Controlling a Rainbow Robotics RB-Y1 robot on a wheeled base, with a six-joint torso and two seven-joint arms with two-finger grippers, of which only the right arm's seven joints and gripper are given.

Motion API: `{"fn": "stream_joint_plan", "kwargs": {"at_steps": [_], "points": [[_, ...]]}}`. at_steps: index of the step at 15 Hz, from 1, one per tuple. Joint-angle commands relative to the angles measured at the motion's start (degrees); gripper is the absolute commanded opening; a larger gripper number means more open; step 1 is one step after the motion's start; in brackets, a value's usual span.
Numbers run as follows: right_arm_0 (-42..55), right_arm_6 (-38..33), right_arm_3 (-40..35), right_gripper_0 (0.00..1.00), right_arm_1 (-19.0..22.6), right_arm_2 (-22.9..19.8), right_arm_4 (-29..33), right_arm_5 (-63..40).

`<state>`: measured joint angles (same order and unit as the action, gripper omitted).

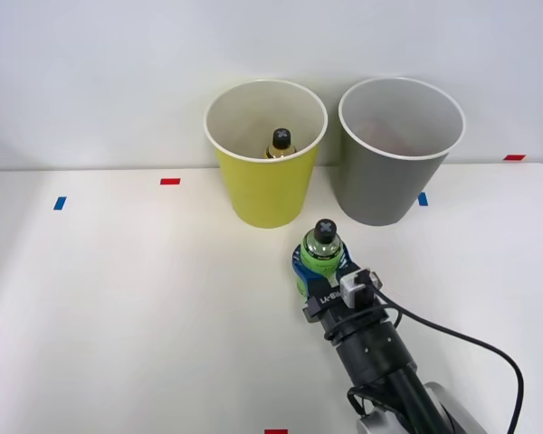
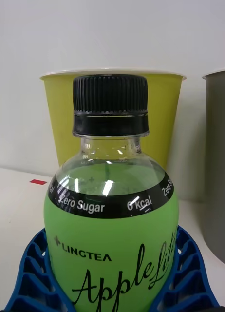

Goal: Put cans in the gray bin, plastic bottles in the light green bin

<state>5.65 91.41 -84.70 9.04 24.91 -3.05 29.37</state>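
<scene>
The bright green plastic bottle with the black screw cap (image 1: pixel 322 246) stands upright on the white table (image 1: pixel 118 298), cap up, its long axis vertical. It sits between the two blue ribbed fingers (image 2: pixel 27 273) of the right gripper (image 1: pixel 319 269); in the wrist view the fingers curve around both sides of the labelled body and lie against it, so the gripper is closed on the bottle around the middle of its body, with neck and cap free above. Whether the base rests on the table or is just off it cannot be told.

The relation that matters is the way from bottle to target. The tall, tapered yellow-green plastic bin with the white rim (image 1: pixel 266 181) stands just beyond the bottle, farther from the robot and a little to the left, and its rim is well above the bottle's cap. In my judgement the next move calls for a lift high enough to clear that rim, then a short carry forward and slightly left before release. A yellowish-amber bottle with a black cap (image 1: pixel 280 143) already stands inside this bin.

The tall gray plastic bin of the same shape (image 1: pixel 394 176) stands just beside it to the right, also beyond the gripper; drifting right would bring the bottle over the wrong opening. Small red and blue tape marks (image 1: pixel 170 181) lie on the table.
</scene>
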Motion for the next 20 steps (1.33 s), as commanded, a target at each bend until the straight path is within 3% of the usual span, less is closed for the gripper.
{"fn": "stream_joint_plan", "kwargs": {"at_steps": [1,6,9,16,20], "points": [[3.31,-0.26,-5.12,0.0,1.77,0.67,0.33,-0.11],[10.43,-1.23,-30.08,0.0,7.22,3.48,-0.55,-19.97],[10.34,-5.27,-38.61,0.0,7.57,4.01,-1.17,-25.68],[2.7,-7.82,-41.33,0.0,4.58,2.51,-3.01,-27.88],[-4.07,-9.23,-45.99,0.0,1.15,-1.09,-4.42,-41.41]]}}
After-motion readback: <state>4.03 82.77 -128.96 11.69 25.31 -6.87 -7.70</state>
